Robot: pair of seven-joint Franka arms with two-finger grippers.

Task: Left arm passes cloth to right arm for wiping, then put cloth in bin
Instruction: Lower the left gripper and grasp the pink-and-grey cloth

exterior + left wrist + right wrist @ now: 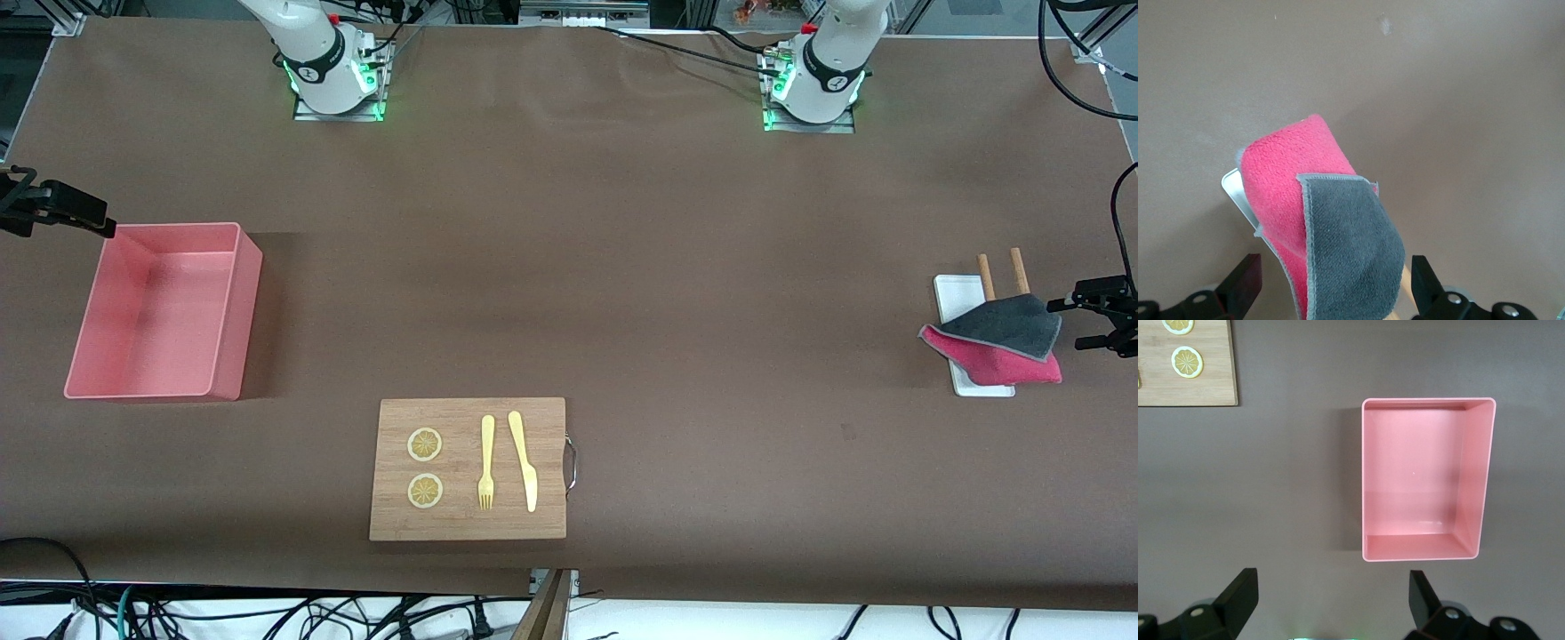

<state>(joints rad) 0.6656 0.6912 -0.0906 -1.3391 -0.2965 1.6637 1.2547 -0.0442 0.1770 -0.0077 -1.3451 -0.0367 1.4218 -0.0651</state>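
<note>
Cloth (1005, 342) hides most of white tray (951, 298), apparently unheld.

No readable text, label, brand, number or sign shows on anything here.

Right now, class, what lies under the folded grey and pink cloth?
The soft grey and pink cloth is draped over a flat white rectangular tray, with two wooden sticks poking out. Their covered ends are hidden.

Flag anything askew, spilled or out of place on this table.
Only the cloth: it lies crumpled and folded over the white tray, hanging past its edge and covering part of two wooden sticks. The bin and cutting board look tidy.
</note>
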